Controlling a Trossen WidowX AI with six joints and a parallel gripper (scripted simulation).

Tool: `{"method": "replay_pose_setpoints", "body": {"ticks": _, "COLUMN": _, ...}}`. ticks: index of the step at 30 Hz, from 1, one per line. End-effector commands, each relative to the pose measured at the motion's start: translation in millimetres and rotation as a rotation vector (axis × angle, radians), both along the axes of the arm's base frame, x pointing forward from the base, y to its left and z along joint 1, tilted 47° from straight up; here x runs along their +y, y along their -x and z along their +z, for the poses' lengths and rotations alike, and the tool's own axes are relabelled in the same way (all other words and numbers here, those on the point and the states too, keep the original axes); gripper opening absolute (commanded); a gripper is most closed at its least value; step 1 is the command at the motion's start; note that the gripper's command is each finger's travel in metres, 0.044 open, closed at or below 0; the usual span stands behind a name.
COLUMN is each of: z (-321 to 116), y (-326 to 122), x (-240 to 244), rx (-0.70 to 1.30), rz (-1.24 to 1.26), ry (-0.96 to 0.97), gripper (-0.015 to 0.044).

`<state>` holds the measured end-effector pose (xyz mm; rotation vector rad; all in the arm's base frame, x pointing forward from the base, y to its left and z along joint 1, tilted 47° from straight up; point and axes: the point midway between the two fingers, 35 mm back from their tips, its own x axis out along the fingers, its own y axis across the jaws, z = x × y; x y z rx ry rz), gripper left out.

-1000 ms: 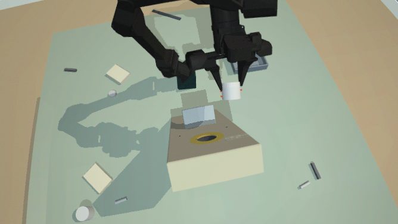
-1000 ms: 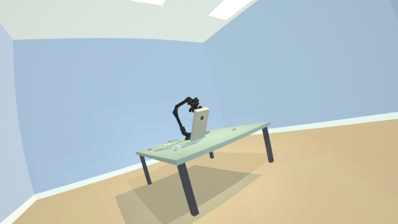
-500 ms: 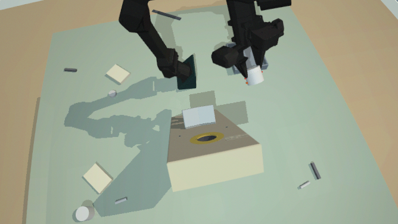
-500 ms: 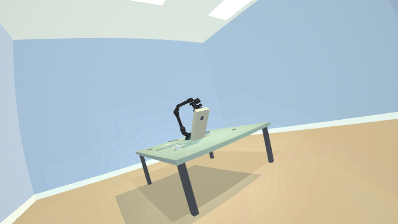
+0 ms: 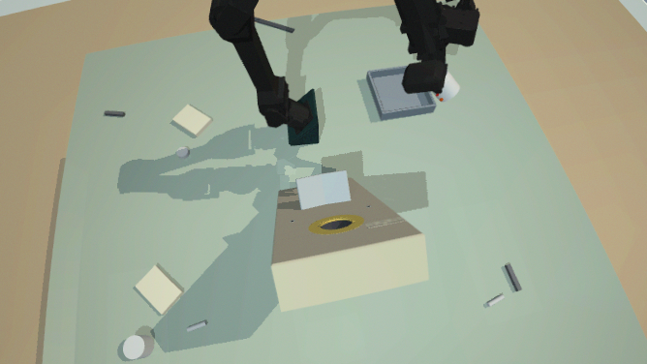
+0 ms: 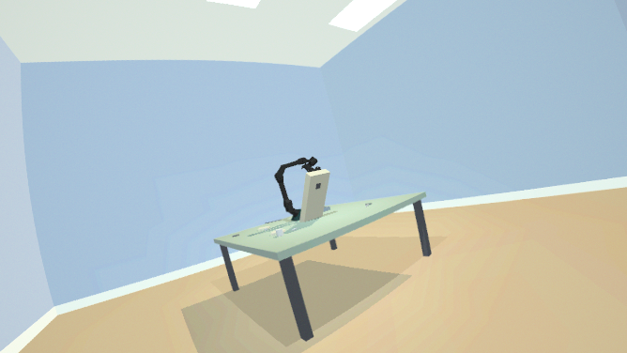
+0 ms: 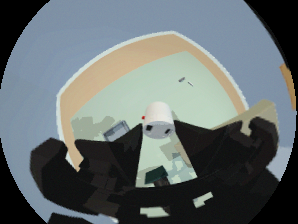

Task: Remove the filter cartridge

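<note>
My gripper (image 7: 158,124) is shut on the white round filter cartridge (image 5: 448,88) (image 7: 159,114), which is out of the panel. The wrist view shows two dark slots on its grey end face and a small red mark on its side. In the top view the gripper's dark body hides most of the fingers, and the cartridge shows beside the right edge of the grey tray (image 5: 408,113) (image 7: 116,131), held above the table. The tray's visible floor is empty. The service panel (image 5: 351,273) (image 6: 313,202) (image 7: 262,116) has an empty dark hole inside a yellow ring (image 5: 315,227).
A pale box-like piece (image 5: 323,190) stands at the panel's far end. The arm's dark green base (image 5: 304,136) is between panel and tray, to the left. Cream blocks (image 5: 192,120) (image 5: 159,289), a white cylinder (image 5: 134,347) and small grey bars (image 5: 512,277) (image 5: 114,113) lie around the table.
</note>
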<state>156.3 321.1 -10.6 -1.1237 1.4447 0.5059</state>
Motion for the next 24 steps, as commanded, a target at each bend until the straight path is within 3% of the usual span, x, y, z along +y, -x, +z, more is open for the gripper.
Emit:
{"method": "replay_pose_setpoints", "body": {"ticks": 1, "z": -5, "y": 5, "x": 4, "rx": 0.035, "rz": 0.039, "ry": -0.014, "gripper": 0.0000}}
{"method": "replay_pose_setpoints", "body": {"ticks": 6, "z": -11, "y": 14, "x": 5, "rx": 0.055, "rz": 0.059, "ry": -0.020, "gripper": 0.0000}}
{"method": "replay_pose_setpoints", "body": {"ticks": 24, "z": -69, "y": 119, "x": -15, "rx": 0.302, "rz": 0.278, "ry": -0.078, "gripper": 0.0000}}
